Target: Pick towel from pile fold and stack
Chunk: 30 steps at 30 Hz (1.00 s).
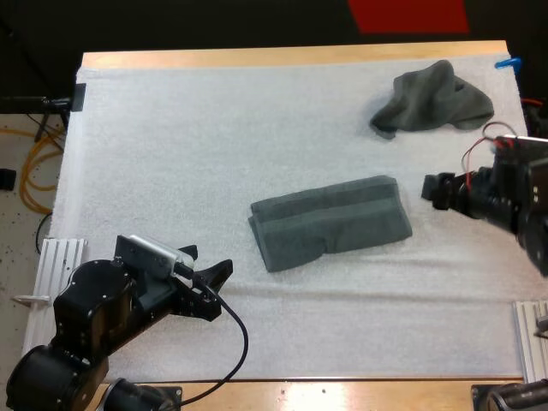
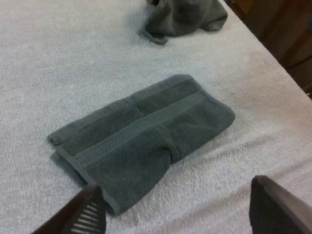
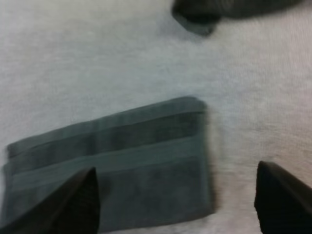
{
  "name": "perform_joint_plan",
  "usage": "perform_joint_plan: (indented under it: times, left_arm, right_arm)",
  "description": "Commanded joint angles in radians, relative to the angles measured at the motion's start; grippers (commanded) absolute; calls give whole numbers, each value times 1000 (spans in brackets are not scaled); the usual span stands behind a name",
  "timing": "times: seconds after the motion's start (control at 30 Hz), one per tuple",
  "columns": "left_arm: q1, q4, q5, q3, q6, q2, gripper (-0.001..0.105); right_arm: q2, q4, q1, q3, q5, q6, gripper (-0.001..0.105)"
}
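Observation:
A folded dark grey-green towel (image 1: 330,221) lies flat in the middle of the white mat (image 1: 171,145). A crumpled towel (image 1: 432,98) sits at the far right of the mat. My left gripper (image 1: 208,261) hovers near the front left, open, a short way from the folded towel's left end. In the left wrist view its fingers (image 2: 83,214) stand wide apart before the folded towel (image 2: 146,136), with the crumpled towel (image 2: 185,17) beyond. My right gripper (image 1: 434,190) is open just right of the folded towel (image 3: 112,161), its fingers (image 3: 282,200) apart and empty. The crumpled towel (image 3: 219,9) lies past it.
The mat covers most of the wooden table (image 1: 291,56). Metal arm mounts (image 1: 56,257) stand at the front left and the front right (image 1: 531,334). Bare mat lies to the left and behind the folded towel.

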Motion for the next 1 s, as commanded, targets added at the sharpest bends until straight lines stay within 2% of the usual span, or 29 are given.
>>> perform_joint_plan:
  times: [0.0,0.23,0.4,0.8,0.97]
  left_arm:
    - [2,-1,-1,-6,-11,-4,61]
    - [2,21,14,-6,-11,-4,61]
    - [2,42,16,-6,-11,-4,61]
    - [2,42,16,-6,-11,-4,61]
    - [2,42,16,-6,-11,-4,61]
  right_arm:
    - [35,0,-43,-14,-38,-26,64]
    - [224,31,-256,-28,-246,-83,63]
    - [334,48,-331,-28,-332,-150,60]
    - [536,5,-340,-28,-356,-195,61]
    - [593,-19,-338,-28,-438,-188,61]
